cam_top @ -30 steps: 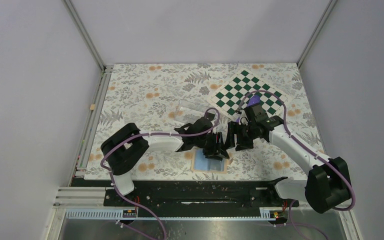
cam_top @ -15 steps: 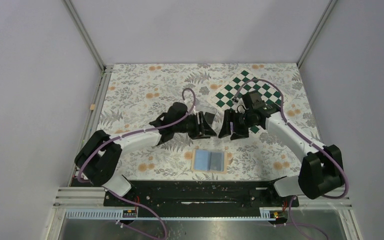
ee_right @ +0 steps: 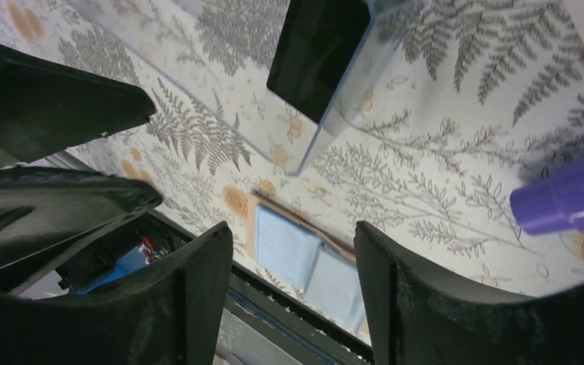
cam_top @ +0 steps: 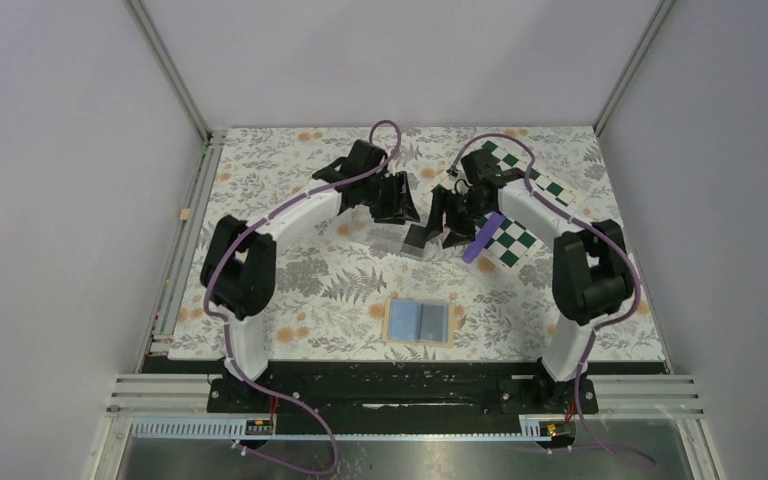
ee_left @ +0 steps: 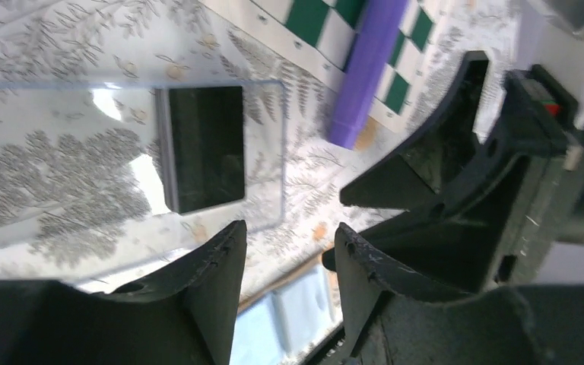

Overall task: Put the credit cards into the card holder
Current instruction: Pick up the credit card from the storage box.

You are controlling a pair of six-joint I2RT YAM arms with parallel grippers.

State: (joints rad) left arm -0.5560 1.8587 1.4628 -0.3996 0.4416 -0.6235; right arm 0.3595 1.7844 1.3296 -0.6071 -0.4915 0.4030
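The table with its flower cloth carries everything. On its far right lies a green and white chess mat, which has no part in my job. Left of this mat, at the far middle, lies the clear plastic box, and the dark credit cards are stacked inside at its right end. I judge that they are kept there as the supply.

The card holder lies in the near middle, well apart from the box. It is spread open with the blue-grey inside up, so a card can slide in. A purple stick rests just right of the box.

My left tool and my right tool both hover over the box, with the jaws apart and nothing between them. One second ago both were low over the card holder. Now they are at the far side, I think to fetch a card.
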